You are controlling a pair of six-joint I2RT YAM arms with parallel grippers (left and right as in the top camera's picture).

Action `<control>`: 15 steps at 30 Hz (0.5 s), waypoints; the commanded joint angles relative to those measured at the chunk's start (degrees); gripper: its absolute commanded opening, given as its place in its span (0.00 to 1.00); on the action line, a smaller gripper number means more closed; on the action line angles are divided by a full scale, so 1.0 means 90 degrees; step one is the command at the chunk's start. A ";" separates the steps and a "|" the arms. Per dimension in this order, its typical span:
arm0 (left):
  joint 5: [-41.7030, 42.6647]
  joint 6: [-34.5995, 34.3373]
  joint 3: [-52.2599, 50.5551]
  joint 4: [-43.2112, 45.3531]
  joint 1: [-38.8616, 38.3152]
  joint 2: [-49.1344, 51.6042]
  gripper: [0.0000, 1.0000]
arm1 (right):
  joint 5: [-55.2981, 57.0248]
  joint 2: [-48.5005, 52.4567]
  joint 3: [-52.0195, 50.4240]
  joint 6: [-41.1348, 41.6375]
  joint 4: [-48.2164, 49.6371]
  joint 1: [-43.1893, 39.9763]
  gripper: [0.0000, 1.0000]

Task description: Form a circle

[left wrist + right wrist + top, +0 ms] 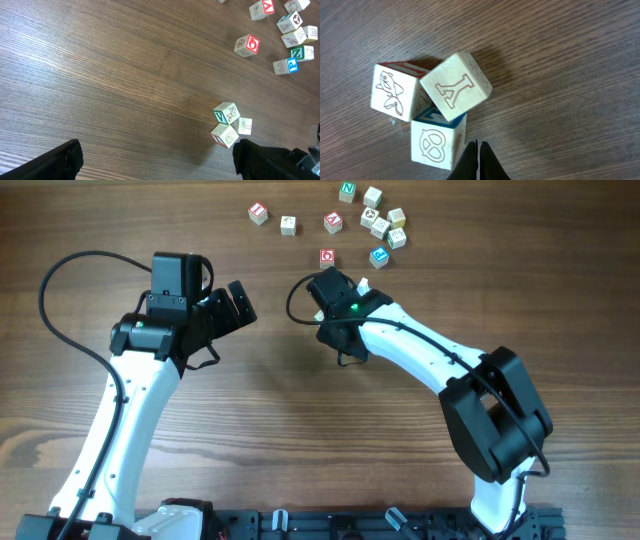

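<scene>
Right arm's jaws are pinched fully shut with nothing between them. In the right wrist view they come to a thin black point at the bottom edge, just beside the circle and maybe grazing its nearest cube, but I can't tell for sure.

That view is the only one that shows the circle up close. It's three pale cubes bunched tight and touching: a pretzel cube closest to the jaws, one with an animal outline to its upper left, and a Y cube sitting skewed and overlapping both.

Left arm's jaws are spread as wide as they go and hold nothing. The left wrist view shows one black finger in the bottom left corner and the other at bottom right, with bare counter between them. The circle sits just above that right-hand finger, and here you can see a green face that the right wrist view doesn't show.

From overhead the circle is almost entirely hidden under the right arm. What that view does show is the loose cubes scattered along the far edge, well apart from the left arm.
</scene>
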 commanded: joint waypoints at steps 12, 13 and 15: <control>0.0051 -0.0039 0.0041 0.0015 0.0034 0.0036 1.00 | 0.0153 0.0192 -0.0058 0.0066 0.0214 0.0002 0.05; 0.0051 -0.0039 0.0041 0.0015 0.0034 0.0036 1.00 | 0.0153 0.0192 -0.0058 0.0066 0.0216 0.0002 0.04; 0.0051 -0.0039 0.0041 0.0015 0.0034 0.0036 1.00 | 0.0158 0.0192 -0.0058 0.0063 0.0223 0.0002 0.05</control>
